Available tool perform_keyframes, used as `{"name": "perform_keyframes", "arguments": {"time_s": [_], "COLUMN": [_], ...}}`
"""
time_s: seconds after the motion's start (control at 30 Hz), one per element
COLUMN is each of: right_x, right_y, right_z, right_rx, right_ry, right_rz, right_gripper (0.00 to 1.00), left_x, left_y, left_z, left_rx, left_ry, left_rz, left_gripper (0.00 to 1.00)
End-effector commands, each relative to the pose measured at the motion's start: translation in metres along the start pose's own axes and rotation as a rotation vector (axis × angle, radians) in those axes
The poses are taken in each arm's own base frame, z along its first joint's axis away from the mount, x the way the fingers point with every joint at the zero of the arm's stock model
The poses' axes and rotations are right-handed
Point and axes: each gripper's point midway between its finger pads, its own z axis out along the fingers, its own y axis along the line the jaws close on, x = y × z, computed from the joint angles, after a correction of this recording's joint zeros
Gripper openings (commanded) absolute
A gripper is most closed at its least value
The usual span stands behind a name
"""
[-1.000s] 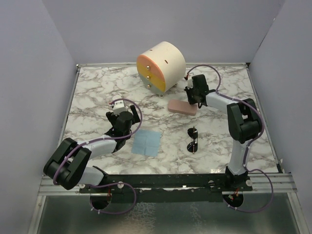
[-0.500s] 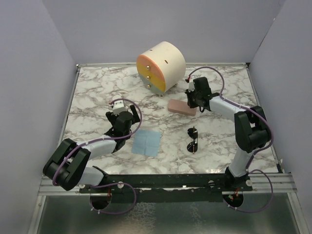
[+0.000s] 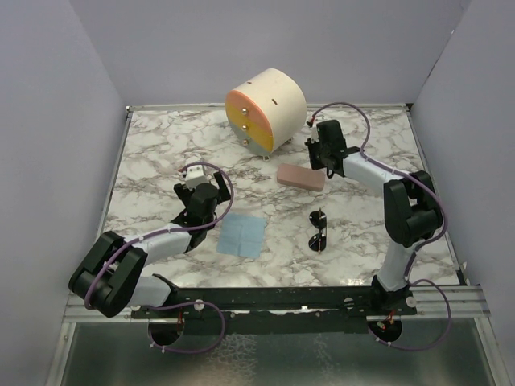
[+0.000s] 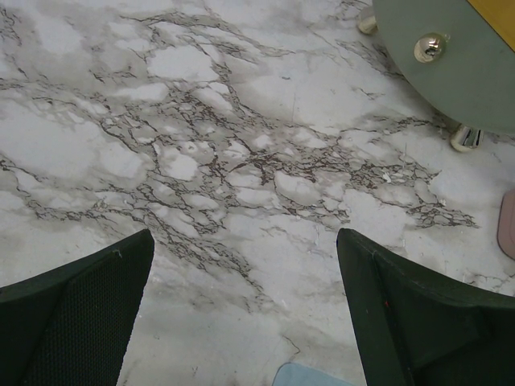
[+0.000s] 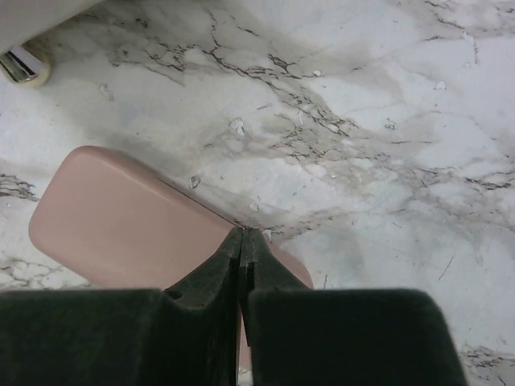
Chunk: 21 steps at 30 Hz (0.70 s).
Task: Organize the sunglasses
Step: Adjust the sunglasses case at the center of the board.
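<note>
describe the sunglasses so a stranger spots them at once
Start at the round drawer unit at the back. Come forward past the pink case to the sunglasses, right of the blue cloth. They alone are black, with round lenses.

Sunglasses (image 3: 319, 231) folded on marble table (image 3: 153, 161), pink case (image 3: 301, 177) just beyond, right gripper (image 3: 320, 163) over its far end, blue cloth (image 3: 242, 235) near left gripper (image 3: 205, 193), round drawer unit (image 3: 265, 110) at back.

High rear overview, wrist views close, facing down, pink case (image 5: 121, 217) probably shared.
</note>
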Motion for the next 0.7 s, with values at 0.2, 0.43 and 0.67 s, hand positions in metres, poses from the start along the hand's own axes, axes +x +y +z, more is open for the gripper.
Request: {"name": "perform_keyframes", "arguments": {"time_s": [0.2, 0.43, 0.67], "right_x": [0.021, 0.035, 0.048], "right_y": [-0.013, -0.001, 0.018], "right_z": [0.038, 0.032, 0.018], "right_rx": [0.066, 0.016, -0.016], "right_ry": [0.080, 0.142, 0.160], "right_rz": [0.006, 0.025, 0.018], "right_gripper": [0.01, 0.01, 0.01], "left_x": [-0.009, -0.008, -0.007], "left_y": [-0.003, -0.004, -0.005], "left_z": [0.001, 0.003, 0.003], "left_rx": [0.003, 0.006, 0.009], "left_ry": [-0.028, -0.023, -0.019], "left_rz": [-0.020, -0.020, -0.020], "left_gripper": [0.99, 0.99, 0.99]}}
